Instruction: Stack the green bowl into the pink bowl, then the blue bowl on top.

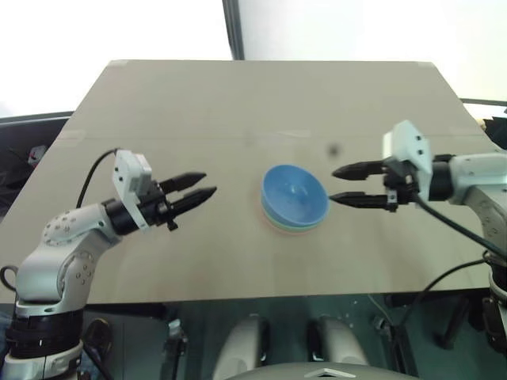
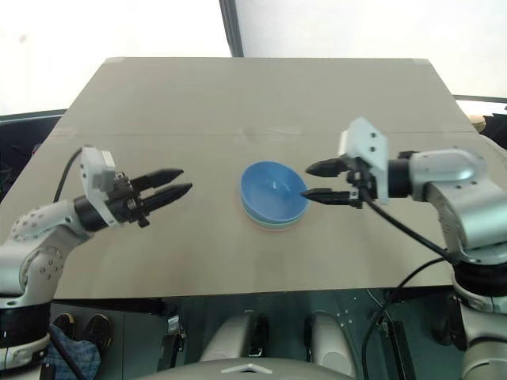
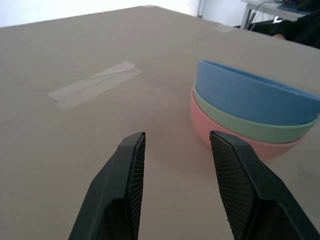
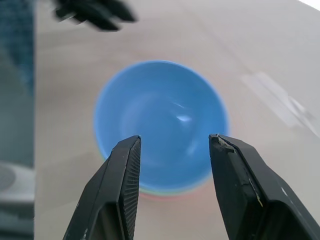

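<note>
Head views: on the tan desk [image 1: 238, 103] the blue bowl [image 1: 295, 194] tops the stack at the centre. The left claw [image 1: 194, 190] hovers well left of it, jaws apart and empty; the right claw [image 1: 348, 184] sits just right of the stack, jaws spread, gripping nothing.

Left wrist view: the blue bowl nests in the green bowl [image 3: 250, 125], which sits inside the pink bowl [image 3: 240, 142].

Right wrist view: parted fingers [image 4: 122, 175] frame the blue bowl's hollow.
</note>
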`<action>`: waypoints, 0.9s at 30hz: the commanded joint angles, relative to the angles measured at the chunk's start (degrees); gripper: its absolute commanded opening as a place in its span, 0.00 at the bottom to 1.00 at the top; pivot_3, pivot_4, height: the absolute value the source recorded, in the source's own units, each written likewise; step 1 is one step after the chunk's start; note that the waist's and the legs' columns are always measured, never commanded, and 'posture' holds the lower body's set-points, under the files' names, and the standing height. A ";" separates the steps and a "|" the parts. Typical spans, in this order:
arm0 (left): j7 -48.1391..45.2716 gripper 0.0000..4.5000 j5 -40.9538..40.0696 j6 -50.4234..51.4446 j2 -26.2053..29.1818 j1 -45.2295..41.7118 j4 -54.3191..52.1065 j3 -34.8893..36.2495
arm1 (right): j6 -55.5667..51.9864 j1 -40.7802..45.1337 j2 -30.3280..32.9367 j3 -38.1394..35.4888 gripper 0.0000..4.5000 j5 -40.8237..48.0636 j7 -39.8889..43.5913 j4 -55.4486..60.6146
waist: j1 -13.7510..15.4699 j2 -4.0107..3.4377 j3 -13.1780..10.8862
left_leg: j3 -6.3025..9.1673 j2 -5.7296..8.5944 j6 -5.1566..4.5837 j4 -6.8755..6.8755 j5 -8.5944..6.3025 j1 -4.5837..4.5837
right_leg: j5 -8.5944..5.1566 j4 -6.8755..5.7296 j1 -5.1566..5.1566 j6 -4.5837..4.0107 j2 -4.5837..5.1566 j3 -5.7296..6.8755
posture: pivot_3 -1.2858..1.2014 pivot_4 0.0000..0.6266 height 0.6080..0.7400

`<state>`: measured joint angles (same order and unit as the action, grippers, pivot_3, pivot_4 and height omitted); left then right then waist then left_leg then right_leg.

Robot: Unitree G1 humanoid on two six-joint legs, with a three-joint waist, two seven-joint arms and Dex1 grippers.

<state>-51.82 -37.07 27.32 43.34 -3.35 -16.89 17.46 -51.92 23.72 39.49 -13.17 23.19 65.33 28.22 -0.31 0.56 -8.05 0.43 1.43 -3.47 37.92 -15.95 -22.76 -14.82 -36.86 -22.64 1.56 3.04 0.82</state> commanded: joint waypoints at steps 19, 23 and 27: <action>2.71 0.48 -0.61 -1.31 -2.09 9.41 -9.13 2.53 | 27.20 -28.85 -0.32 -16.72 0.50 10.08 -0.33 -5.04 | 1.23 -0.14 0.00 | -0.05 -0.03 -0.13 0.05 -0.06 0.09 | 0.00 -0.05 0.07 0.01 0.00 -0.02 | 0.52 0.24 1.00; 2.76 0.48 -0.64 -1.50 -2.29 9.37 -9.27 2.53 | 28.70 -29.46 0.39 -16.67 0.50 11.97 0.40 -5.14 | 1.19 -0.14 0.00 | -0.05 -0.03 -0.14 0.07 -0.07 0.09 | 0.00 -0.04 0.09 0.01 0.00 -0.02 | 0.52 0.24 1.00; 2.52 0.48 -0.70 -1.53 -2.26 9.37 -9.38 2.36 | 30.05 -30.38 1.26 -16.90 0.50 14.16 1.84 -4.44 | 1.18 -0.15 0.00 | -0.05 -0.04 -0.16 0.08 -0.07 0.10 | 0.00 -0.06 0.09 0.01 -0.01 -0.02 | 0.52 0.24 1.00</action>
<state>-48.84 -37.33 27.06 40.63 5.94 -24.19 18.47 -23.36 -6.48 39.90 -28.15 35.08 66.17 22.26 0.87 0.41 -8.05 0.38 1.39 -3.63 38.01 -16.02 -22.66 -14.82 -36.92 -22.54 1.57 3.02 0.81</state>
